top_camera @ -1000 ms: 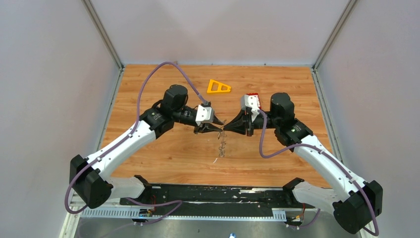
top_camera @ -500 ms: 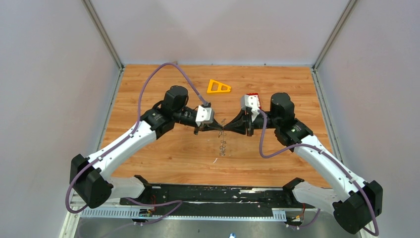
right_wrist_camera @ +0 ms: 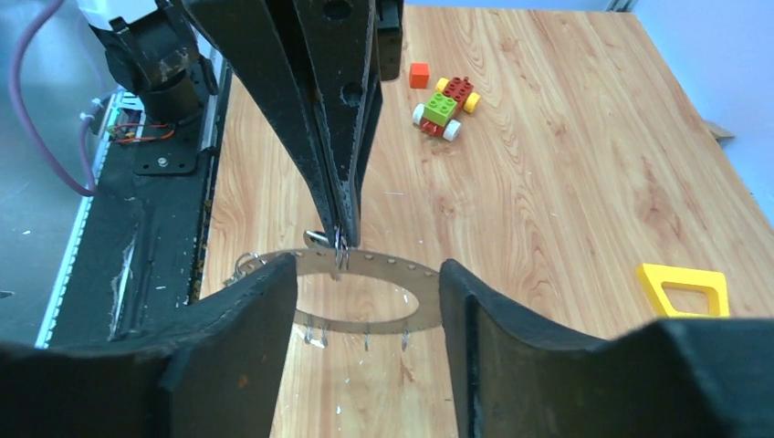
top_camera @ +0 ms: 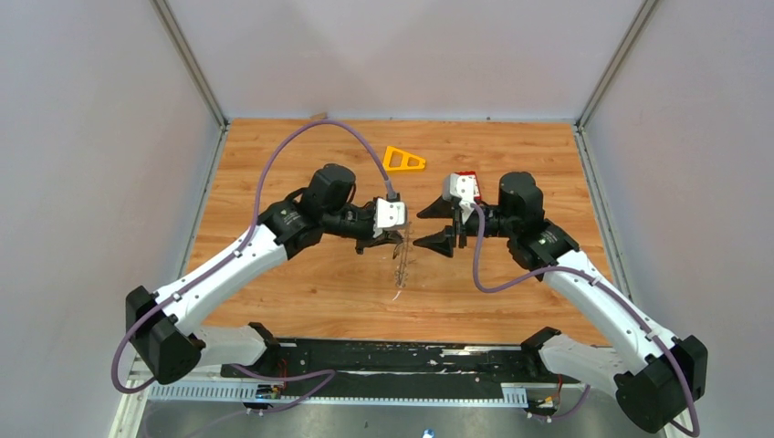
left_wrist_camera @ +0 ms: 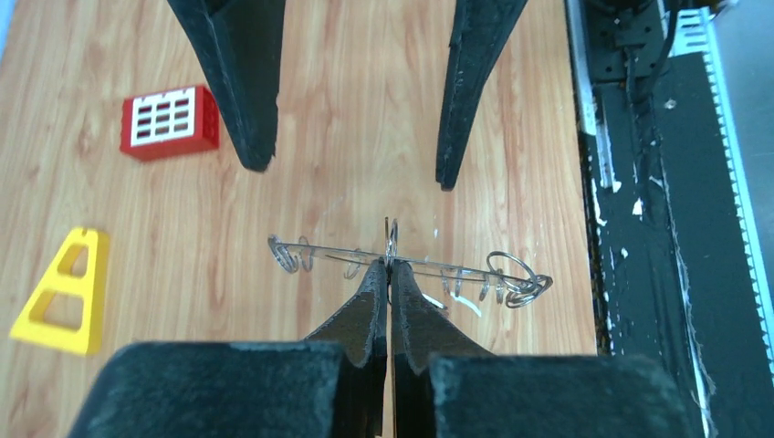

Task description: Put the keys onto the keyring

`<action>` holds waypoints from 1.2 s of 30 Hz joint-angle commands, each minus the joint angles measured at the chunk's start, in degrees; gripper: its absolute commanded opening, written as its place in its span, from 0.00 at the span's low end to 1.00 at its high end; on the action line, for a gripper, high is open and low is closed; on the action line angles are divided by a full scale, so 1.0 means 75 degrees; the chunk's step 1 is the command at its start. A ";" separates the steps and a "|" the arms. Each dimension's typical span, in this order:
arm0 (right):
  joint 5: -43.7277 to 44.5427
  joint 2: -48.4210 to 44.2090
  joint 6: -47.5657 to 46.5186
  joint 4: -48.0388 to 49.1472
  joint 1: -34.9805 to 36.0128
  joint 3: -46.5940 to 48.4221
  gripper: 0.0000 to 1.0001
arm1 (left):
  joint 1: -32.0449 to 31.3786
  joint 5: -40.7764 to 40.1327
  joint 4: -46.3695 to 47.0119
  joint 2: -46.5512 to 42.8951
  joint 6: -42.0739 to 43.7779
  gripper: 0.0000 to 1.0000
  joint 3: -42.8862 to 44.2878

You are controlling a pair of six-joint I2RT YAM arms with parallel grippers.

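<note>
The keyring, a flat grey ring with holes along its rim and small wire rings hanging from it, hangs above the wooden table. My left gripper is shut on the keyring, its tips pinching the ring's edge where a small wire ring passes through. From above, the keyring shows as a thin line below the left gripper. My right gripper stands open, its fingers apart and just short of the keyring without touching it. I cannot make out the keys in any view.
A red keypad block and a yellow triangular frame lie at the far side of the table. A small toy brick car and an orange cube lie beyond the left arm. A black strip runs along the near edge.
My right gripper has opened and let go of the keyring. The left gripper has shut on it and now carries it alone, a little further left.
</note>
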 commanded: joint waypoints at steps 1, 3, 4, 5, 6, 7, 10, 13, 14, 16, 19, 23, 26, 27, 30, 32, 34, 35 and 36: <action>0.0304 -0.0164 -0.0186 -0.0171 -0.0031 0.0256 0.61 | -0.0199 -0.1588 -0.1266 -0.0176 -0.0230 0.00 0.1035; 0.0331 -0.0167 -0.0150 -0.0140 -0.0021 0.0263 0.63 | -0.0260 -0.1937 -0.1773 -0.0091 -0.0395 0.00 0.1391; 0.0333 -0.0154 -0.0094 -0.0102 -0.0024 0.0266 0.64 | -0.0287 -0.2087 -0.1979 -0.0032 -0.0484 0.00 0.1555; 0.0323 -0.0123 -0.0021 -0.0074 -0.0031 0.0285 0.64 | -0.0321 -0.2212 -0.2177 0.0016 -0.0583 0.00 0.1704; 0.0320 -0.0089 0.0078 -0.0049 -0.0024 0.0306 0.64 | -0.0368 -0.2331 -0.2340 0.0079 -0.0688 0.00 0.1855; 0.0336 -0.0047 0.0169 -0.0035 -0.0024 0.0340 0.64 | -0.0409 -0.2456 -0.2499 0.0155 -0.0796 0.00 0.1987; 0.0334 0.0132 0.0363 -0.0020 -0.0023 0.0456 0.64 | -0.0569 -0.2703 -0.3015 0.0375 -0.0970 0.00 0.2395; 0.0137 0.0319 0.0517 -0.0007 -0.0022 0.0584 0.64 | -0.0682 -0.2849 -0.3535 0.0631 -0.1135 0.00 0.2812; 0.0022 0.0391 0.0583 0.0017 -0.0025 0.0637 0.63 | -0.0715 -0.2932 -0.3702 0.0720 -0.1193 0.00 0.2963; -0.0271 0.0567 0.0670 0.0053 -0.0025 0.0732 0.62 | -0.0784 -0.3123 -0.4114 0.0928 -0.1262 0.00 0.3317; -0.0719 0.0850 0.0746 0.0138 -0.0030 0.0824 0.56 | -0.0840 -0.3343 -0.4784 0.1280 -0.1301 0.00 0.4011; -0.1419 0.1190 0.1006 0.0523 -0.0032 0.0859 0.52 | -0.0843 -0.3267 -0.5111 0.1442 -0.1432 0.00 0.4361; -0.1617 0.1337 0.1121 0.0794 -0.0020 0.0896 0.50 | -0.0843 -0.3147 -0.5208 0.1557 -0.1526 0.00 0.4502; -0.1643 0.1375 0.1136 0.0840 -0.0012 0.0926 0.50 | -0.0843 -0.3085 -0.5263 0.1597 -0.1556 0.00 0.4556; -0.1716 0.1423 0.1402 0.1302 -0.0013 0.0877 0.51 | -0.0840 -0.2963 -0.5485 0.1758 -0.1600 0.00 0.4761; -0.1738 0.1424 0.1657 0.1713 0.0007 0.0762 0.51 | -0.0843 -0.3014 -0.5727 0.1891 -0.1608 0.00 0.4992; -0.1709 0.1424 0.1910 0.2068 0.0036 0.0658 0.53 | -0.0843 -0.3084 -0.6023 0.2071 -0.1621 0.00 0.5335; -0.1668 0.1424 0.2039 0.2232 0.0045 0.0606 0.53 | -0.0843 -0.3072 -0.6124 0.2133 -0.1611 0.00 0.5461; -0.1637 0.1418 0.2166 0.2423 0.0043 0.0549 0.53 | -0.0843 -0.3036 -0.6194 0.2160 -0.1600 0.00 0.5513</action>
